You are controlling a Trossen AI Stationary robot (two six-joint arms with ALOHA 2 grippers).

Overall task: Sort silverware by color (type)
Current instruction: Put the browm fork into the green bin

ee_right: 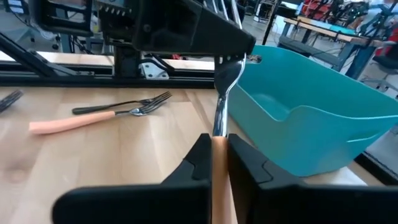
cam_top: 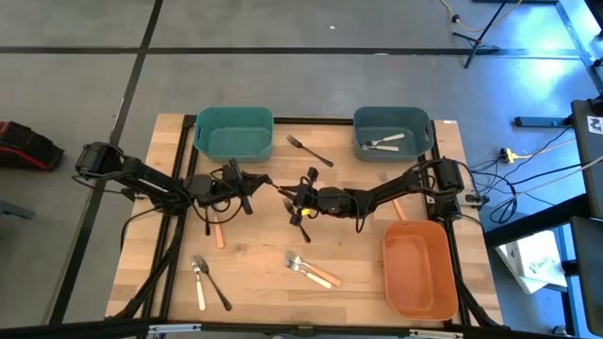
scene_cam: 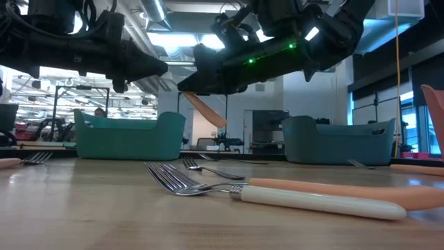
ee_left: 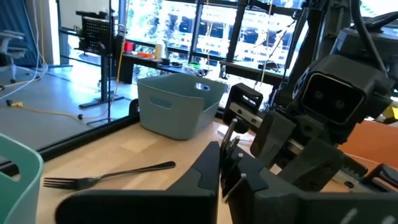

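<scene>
An orange-handled fork (ee_right: 221, 112) is held above the middle of the table between both grippers. My right gripper (ee_right: 219, 146) is shut on its handle. My left gripper (ee_left: 225, 165) faces it from the table's left and is shut on the metal head. In the high view the left gripper (cam_top: 267, 181) and right gripper (cam_top: 290, 196) stand tip to tip. The low view shows the orange handle (scene_cam: 206, 110) slanting below the dark grippers. Other forks lie flat on the table. My left gripper pinches the fork's metal head (ee_right: 231, 65) between its two fingers, coming about level from the table's left. In its own view several metal tines show at the fingers. The fork is lifted clear of the table. My right gripper pinches the orange handle (ee_right: 219, 168) near where it joins the metal neck. It comes from the table's right, with the fingers lying along the fork. The head points away toward the left gripper. The fork is clear of the table.
A teal bin (cam_top: 234, 132) and a blue-grey bin (cam_top: 391, 132) holding cream-handled pieces stand at the far edge, and an orange bin (cam_top: 419, 268) at near right. Loose forks: dark (cam_top: 309, 149), orange-handled (cam_top: 219, 231), two at near left (cam_top: 207, 282), several at near centre (cam_top: 311, 270).
</scene>
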